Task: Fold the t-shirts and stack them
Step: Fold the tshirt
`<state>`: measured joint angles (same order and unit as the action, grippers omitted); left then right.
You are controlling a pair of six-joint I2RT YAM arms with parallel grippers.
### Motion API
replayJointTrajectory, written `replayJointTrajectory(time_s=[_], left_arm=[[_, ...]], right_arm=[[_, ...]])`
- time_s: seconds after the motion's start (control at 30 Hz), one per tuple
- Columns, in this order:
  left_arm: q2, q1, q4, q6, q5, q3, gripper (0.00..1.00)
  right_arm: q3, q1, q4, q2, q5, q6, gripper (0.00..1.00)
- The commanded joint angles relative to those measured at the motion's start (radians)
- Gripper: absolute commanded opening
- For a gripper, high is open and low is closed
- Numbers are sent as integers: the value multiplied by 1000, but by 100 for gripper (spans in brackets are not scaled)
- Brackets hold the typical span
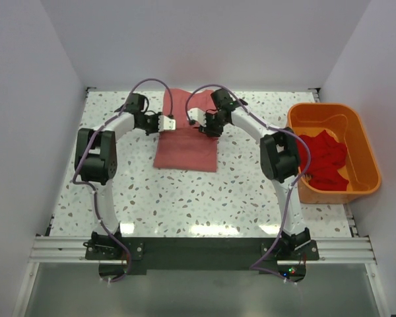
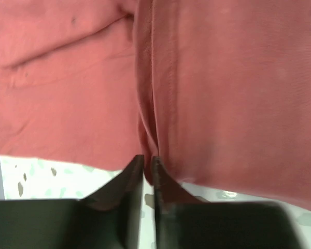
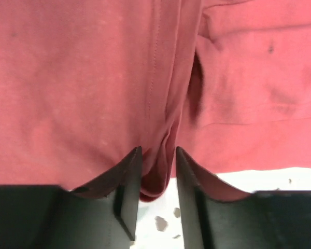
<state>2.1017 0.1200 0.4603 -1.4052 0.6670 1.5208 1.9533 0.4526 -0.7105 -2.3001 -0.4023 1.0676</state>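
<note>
Fingers of my left gripper [image 2: 147, 160] are pressed almost together, pinching a raised fold of the red t-shirt [image 2: 223, 88] right at its edge, where the cloth gives way to the speckled table [image 2: 67, 179]. Those of my right gripper [image 3: 158, 153] stand slightly further apart, a narrow gap, with a bunched ridge of the same shirt caught between them, also at the cloth's edge. From above, the shirt lies flat on the far middle of the table, and both my grippers sit over its far half, the left one at its left border and the right one near its right border. On the right side of the table stands an orange bin [image 1: 330, 119] holding a heap of more red shirts [image 1: 323, 162], well apart from the one I grip.
</note>
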Motion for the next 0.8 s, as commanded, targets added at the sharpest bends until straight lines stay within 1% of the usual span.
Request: replayJointTrajectory(time_s=[0.0,0.03,0.07,0.1,0.13,0.17,0.2,0.27,0.3,0.33,0.37,0.4,0.43,0.47,0.5,0.57,0.6,0.67,0.77], left_arm=[[-9,-13,-172,168,-50,30,23],[-22,-17,-208,214,-88,27,36],[-28,-35,-272,268,-105,29,40],[-34,-49,-278,363,-112,36,44],[-52,-63,-261,389,-86,45,50],[-71,-92,-233,400,-64,48,54],[-92,-101,-197,403,-44,17,55],[-193,-114,-139,362,26,-48,56],[-268,-114,-115,297,45,-130,56],[-305,-114,-95,266,93,-175,56],[-342,-111,-63,240,115,-262,56],[-400,-109,-49,195,134,-304,56],[-425,-103,-39,174,150,-342,56],[-448,-89,-22,138,149,-413,56],[-482,-83,-25,131,146,-447,56],[-506,-71,-19,103,143,-525,56],[-522,-66,-12,54,140,-545,57],[-531,-57,-11,13,128,-594,57],[-522,-48,-22,-14,114,-616,57]], right_arm=[[62,-3,86,30,51,-26,38],[47,-5,115,43,57,-28,46],[32,-2,137,65,78,-43,55],[16,-3,155,103,89,-53,57],[-10,-3,152,128,97,-60,57],[-20,-3,137,152,94,-63,57],[-36,-3,123,209,82,-78,57],[-103,-2,44,267,54,-84,56],[-134,9,25,301,18,-92,55],[-205,20,2,354,11,-100,54],[-243,34,-7,382,7,-98,52],[-325,66,-6,407,8,-98,52],[-367,81,11,444,10,-104,51],[-404,98,20,455,11,-121,50],[-465,135,29,464,20,-127,49],[-523,164,74,482,36,-158,48],[-574,182,94,485,43,-167,48],[-608,199,138,478,77,-181,47],[-648,209,187,466,120,-181,47]])
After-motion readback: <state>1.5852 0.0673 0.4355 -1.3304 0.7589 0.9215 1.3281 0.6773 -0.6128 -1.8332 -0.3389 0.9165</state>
